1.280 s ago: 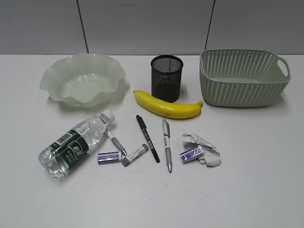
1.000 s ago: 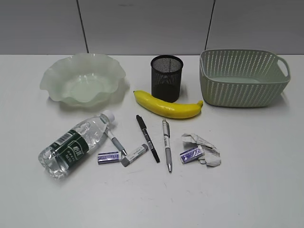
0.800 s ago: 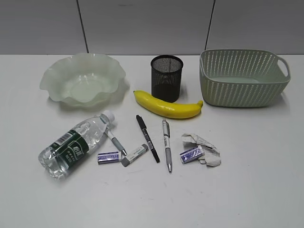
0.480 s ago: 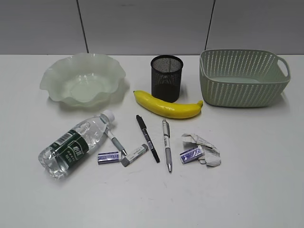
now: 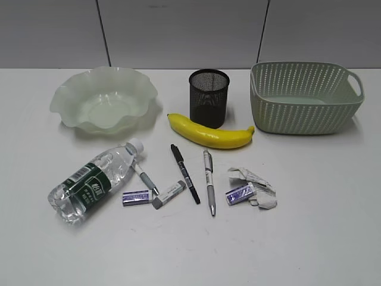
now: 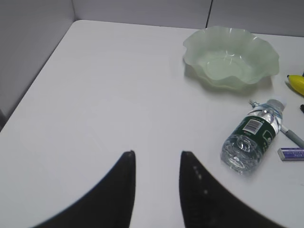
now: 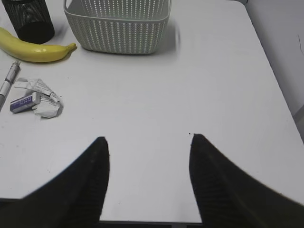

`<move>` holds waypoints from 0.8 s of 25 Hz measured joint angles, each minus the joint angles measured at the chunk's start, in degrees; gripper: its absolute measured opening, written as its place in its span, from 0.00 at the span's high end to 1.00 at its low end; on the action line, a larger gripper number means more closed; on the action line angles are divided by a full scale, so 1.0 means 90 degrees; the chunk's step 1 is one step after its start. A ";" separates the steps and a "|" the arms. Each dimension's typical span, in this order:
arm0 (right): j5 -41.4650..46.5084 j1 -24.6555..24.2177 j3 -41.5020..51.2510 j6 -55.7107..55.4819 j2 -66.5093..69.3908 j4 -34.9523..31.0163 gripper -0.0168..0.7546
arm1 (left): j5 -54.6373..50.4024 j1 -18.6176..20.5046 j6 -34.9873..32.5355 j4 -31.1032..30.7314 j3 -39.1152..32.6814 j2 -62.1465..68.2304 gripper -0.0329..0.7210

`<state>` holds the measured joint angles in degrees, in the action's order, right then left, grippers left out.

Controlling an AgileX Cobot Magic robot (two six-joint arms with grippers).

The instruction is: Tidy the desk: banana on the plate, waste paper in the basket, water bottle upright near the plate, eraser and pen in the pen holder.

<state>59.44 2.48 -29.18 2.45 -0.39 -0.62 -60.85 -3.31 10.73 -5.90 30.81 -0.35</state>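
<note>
A big white desk [image 5: 333,238] fills the room view. Behind it stands a gray wall [image 5: 178,33] made of panels, with thin dark lines between them. The light is soft and even.

The water bottle [image 5: 93,181] has a dark green label with white print (too small to read).

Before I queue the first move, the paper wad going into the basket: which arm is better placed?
Right. The waste paper and the basket both show in the right wrist view, ahead of the open, empty right pincer. The left pincer faces the plate and water bottle instead.
</note>
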 joint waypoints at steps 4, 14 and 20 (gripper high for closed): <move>0.0000 0.0000 0.0000 0.0000 0.0000 0.0000 0.41 | 0.0000 0.0000 0.0000 0.0000 0.0000 0.0000 0.64; 0.0000 0.0000 0.0000 0.0000 0.0000 0.0000 0.41 | 0.1352 0.0000 0.0000 0.0492 0.0138 0.0091 0.64; 0.0000 0.0000 0.0000 0.0000 0.0000 0.0000 0.41 | 0.3912 0.0000 -0.0977 0.1616 0.0138 0.1380 0.64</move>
<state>59.44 2.48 -29.18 2.45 -0.39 -0.62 -25.65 -3.31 1.93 8.65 32.05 12.08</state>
